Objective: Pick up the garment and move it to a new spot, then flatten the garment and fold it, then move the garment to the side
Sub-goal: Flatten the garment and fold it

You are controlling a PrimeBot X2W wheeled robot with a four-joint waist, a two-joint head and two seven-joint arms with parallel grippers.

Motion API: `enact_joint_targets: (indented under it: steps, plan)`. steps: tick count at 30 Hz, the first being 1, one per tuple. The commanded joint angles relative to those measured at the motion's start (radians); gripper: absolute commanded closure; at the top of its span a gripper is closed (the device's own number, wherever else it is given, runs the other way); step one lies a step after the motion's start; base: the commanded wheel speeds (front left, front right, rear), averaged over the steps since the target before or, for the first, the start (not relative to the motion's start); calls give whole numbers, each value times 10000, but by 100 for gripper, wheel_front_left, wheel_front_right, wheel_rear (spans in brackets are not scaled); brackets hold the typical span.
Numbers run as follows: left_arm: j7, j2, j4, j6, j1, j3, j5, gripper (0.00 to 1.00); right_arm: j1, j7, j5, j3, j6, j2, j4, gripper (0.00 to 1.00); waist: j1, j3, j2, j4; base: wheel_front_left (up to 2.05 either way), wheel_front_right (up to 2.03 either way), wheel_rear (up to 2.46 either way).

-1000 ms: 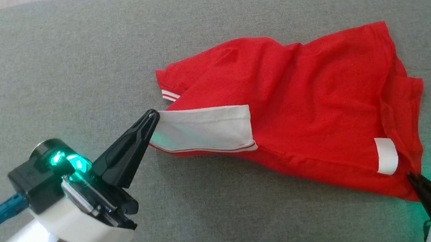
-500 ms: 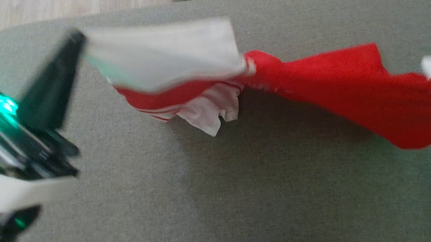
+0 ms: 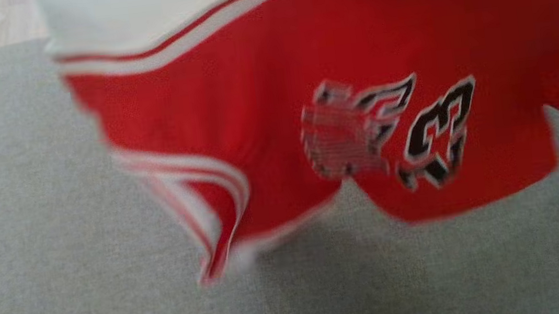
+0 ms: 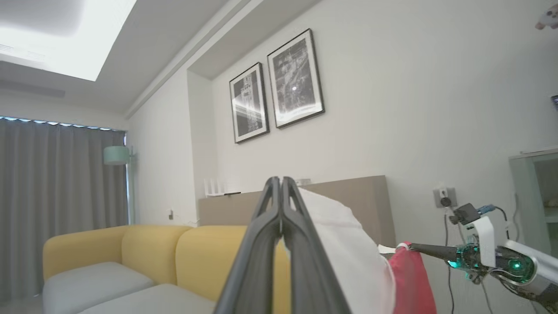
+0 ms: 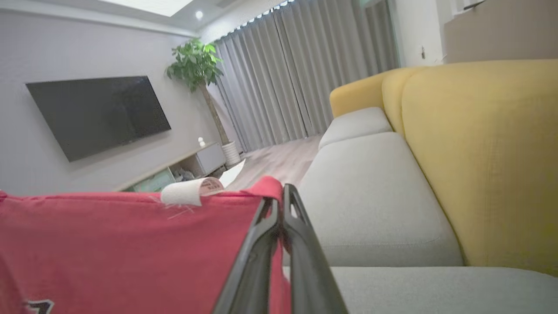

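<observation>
Both arms are up! The left end effector (image 4: 280, 181) is clamped tight on the garment (image 3: 307, 122) at its white corner. The right end effector (image 5: 282, 192) is pinched shut on the far red corner. The cloth hangs between them, above the sofa seat (image 3: 62, 282), probably so it spreads out before being laid down. Its long axis runs from one end effector to the other, with the loose edge pointing down.

Garment (image 3: 234, 130): red matt cloth, white trim. Sofa cushion (image 3: 50, 267): grey woven fabric, coarse. Left end effector (image 4: 280, 180): dark, smooth plastic.
</observation>
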Motion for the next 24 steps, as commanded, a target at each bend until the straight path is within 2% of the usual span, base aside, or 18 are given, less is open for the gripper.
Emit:
enact_joint_targets:
  steps: [1,5,10,14,19,22,24]
  plan:
    - [67,363,78,-53,-306,387,-47,100,-399,77,-99,161,65,-417,-107,100,1,156,0,-75,0,0,0]
    - [424,139,1325,-54,-1325,-222,160,100,-2620,107,-785,1411,65,-385,1003,100,1,695,0,-234,0,0,0]
    - [497,-397,3763,-54,-3060,-1261,1742,100,-5879,-232,-2298,3053,65,657,2906,100,1,1703,0,-280,0,0,0]
    - [-150,-1496,5972,-42,-4627,-1677,3216,100,-8251,-1388,-3710,3887,65,1401,4569,100,1,2457,0,-110,0,0,0]
    - [-1415,-2798,8020,564,-6346,-1251,4635,100,-10308,-3682,-5029,4477,65,1479,6155,100,1,3026,0,120,0,0,0]
    - [-1546,-3252,8366,321,-6487,-978,4817,100,-10693,-4709,-5419,4839,65,1327,6863,100,1,3110,0,237,0,0,0]
    - [-1556,-3330,8132,101,-6161,-848,4851,100,-10567,-4988,-5362,5166,65,1199,7254,100,1,3152,0,316,0,0,0]
